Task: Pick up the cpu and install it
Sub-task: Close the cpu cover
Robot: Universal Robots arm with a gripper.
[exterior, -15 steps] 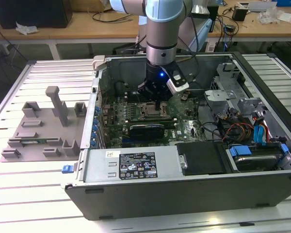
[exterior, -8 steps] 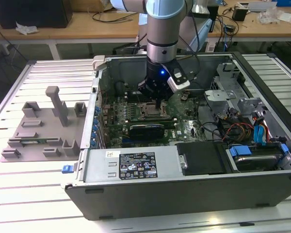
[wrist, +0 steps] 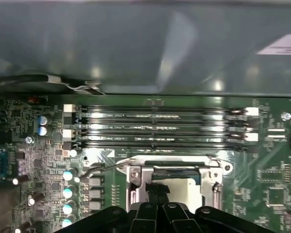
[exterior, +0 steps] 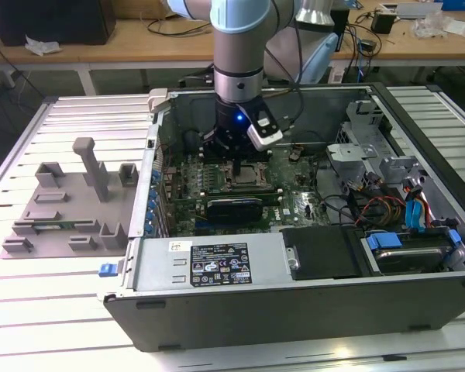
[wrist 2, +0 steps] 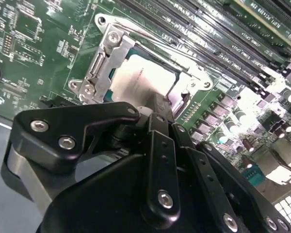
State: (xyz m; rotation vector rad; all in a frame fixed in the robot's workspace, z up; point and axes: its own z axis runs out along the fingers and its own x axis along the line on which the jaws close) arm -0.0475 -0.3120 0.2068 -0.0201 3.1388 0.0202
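The cpu (wrist 2: 140, 77), a flat square chip with a silver-grey top, lies inside the metal-framed socket (wrist 2: 99, 63) on the green motherboard. My gripper (wrist 2: 160, 103) hangs just over the chip's near edge, fingertips drawn together with nothing between them. I cannot tell whether they touch the chip. In the first wrist view the gripper (wrist: 157, 193) stands over the socket (wrist: 136, 177), with the cpu (wrist: 184, 187) pale behind it. In the exterior view the gripper (exterior: 236, 161) reaches down into the open computer case above the socket (exterior: 246, 178).
Memory slots (wrist: 160, 128) run beside the socket, close to the case wall (wrist: 145, 43). A black card (exterior: 234, 208), the power supply (exterior: 217, 260), a drive cage (exterior: 356, 151) and cables (exterior: 387, 209) crowd the case. A grey fixture tray (exterior: 70, 201) lies on the exterior view's left.
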